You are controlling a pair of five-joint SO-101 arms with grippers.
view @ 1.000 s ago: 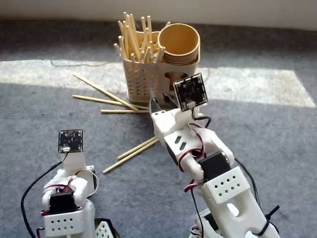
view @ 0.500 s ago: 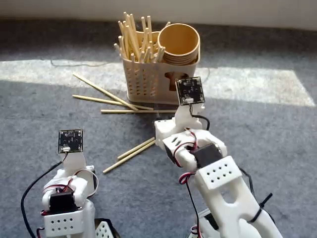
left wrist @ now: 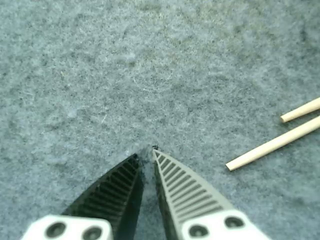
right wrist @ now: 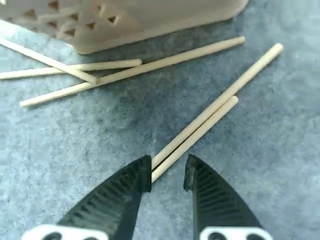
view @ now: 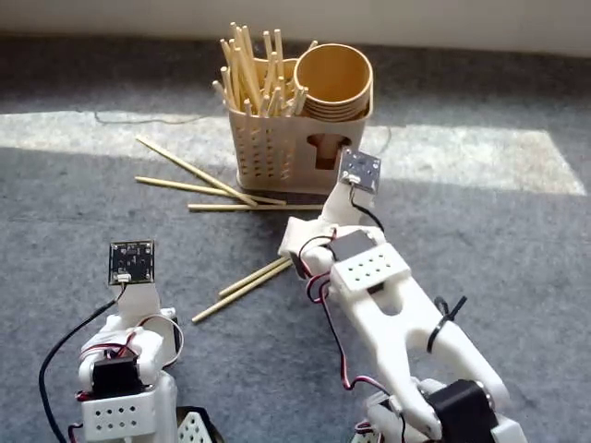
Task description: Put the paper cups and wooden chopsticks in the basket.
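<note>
Counting 5 loose chopsticks [view: 205, 189] lying on the bench [view: 517, 240] near the basket [view: 277, 157], which is already holding the paper cups [view: 334, 78] and many wooden chopsticks [view: 249, 74]. My right pincer [right wrist: 167, 175], half-open and empty, is above 2 of them. My left pincer [left wrist: 148, 160] is hovering almost closed, empty.

My two white plastic arms [view: 406, 305] carry black servo motors [view: 114, 376], red and black cables [view: 325, 300], square black camera boards [view: 132, 262] and ribbed wedge-shaped fingers [left wrist: 112, 195].
</note>
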